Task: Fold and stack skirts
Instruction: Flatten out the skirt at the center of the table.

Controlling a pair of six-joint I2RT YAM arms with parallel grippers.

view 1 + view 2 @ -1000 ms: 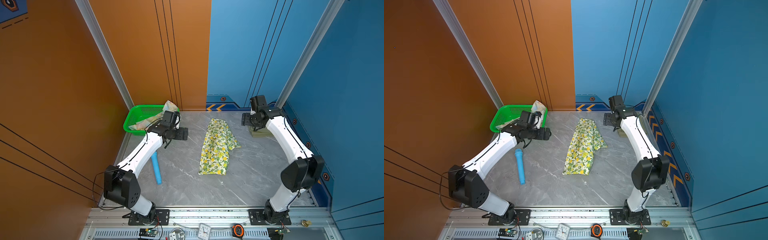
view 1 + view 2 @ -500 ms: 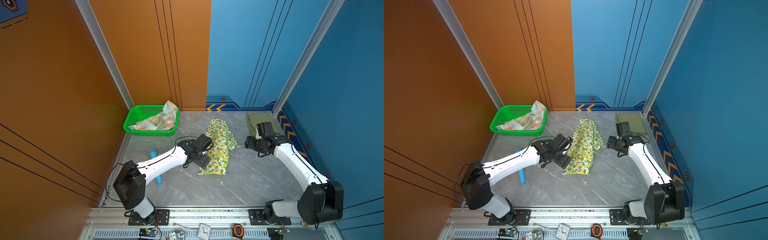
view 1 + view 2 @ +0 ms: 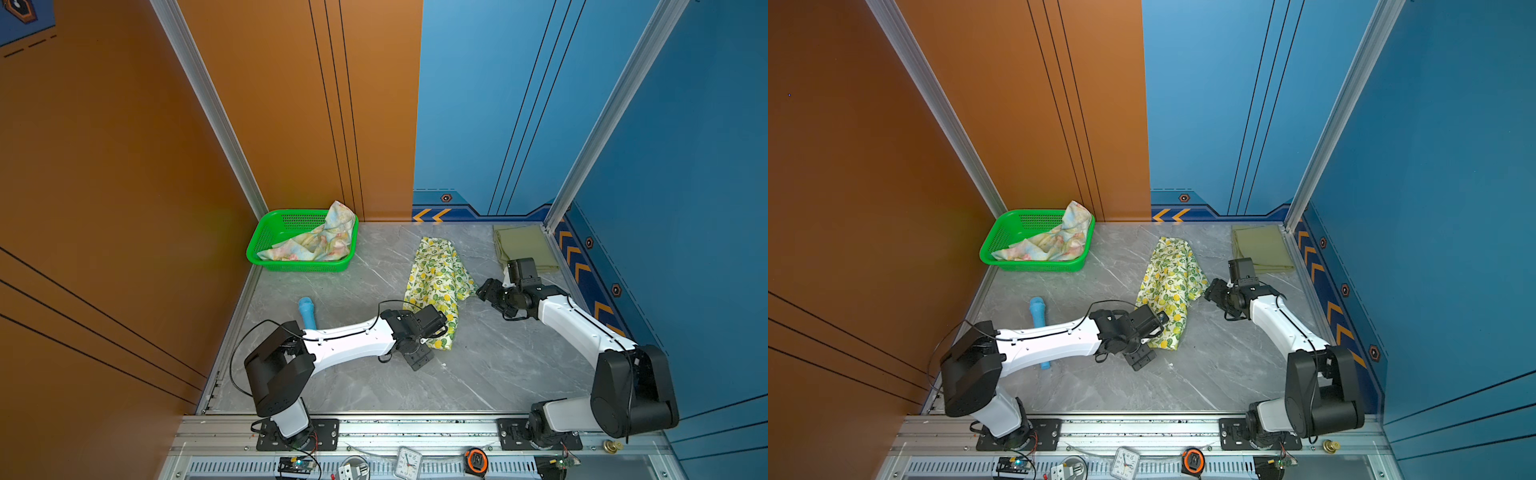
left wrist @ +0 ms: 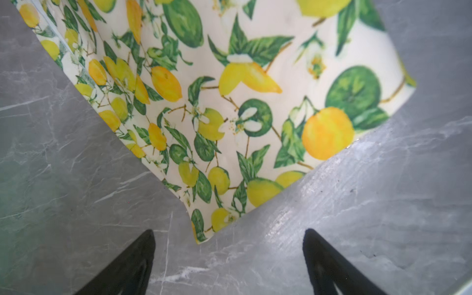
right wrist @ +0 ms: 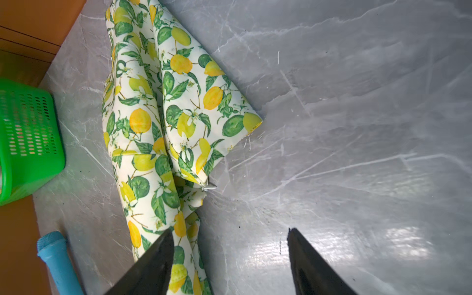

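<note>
your left fingers [image 4: 132, 263] sit released at the near corner of the lemon skirt [image 3: 436, 282]; right fingers [image 5: 153, 265], released too, straddle its right edge, likely readying a two-handed grasp.

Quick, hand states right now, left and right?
Left hand: open, empty, at a corner of the lemon skirt.
Right hand: open, empty, beside the lemon skirt.

Desk [image 4: 383, 209]: grey marble-pattern surface, smooth, glossy, finely scratched. Lemon-print skirt [image 4: 229, 102]: soft matt cloth. Olive skirt [image 3: 524, 246]: plain matt cloth. Basket [image 3: 266, 237]: perforated green plastic, slight sheen. Blue toy [image 5: 58, 260]: matt plastic, textured head.
</note>
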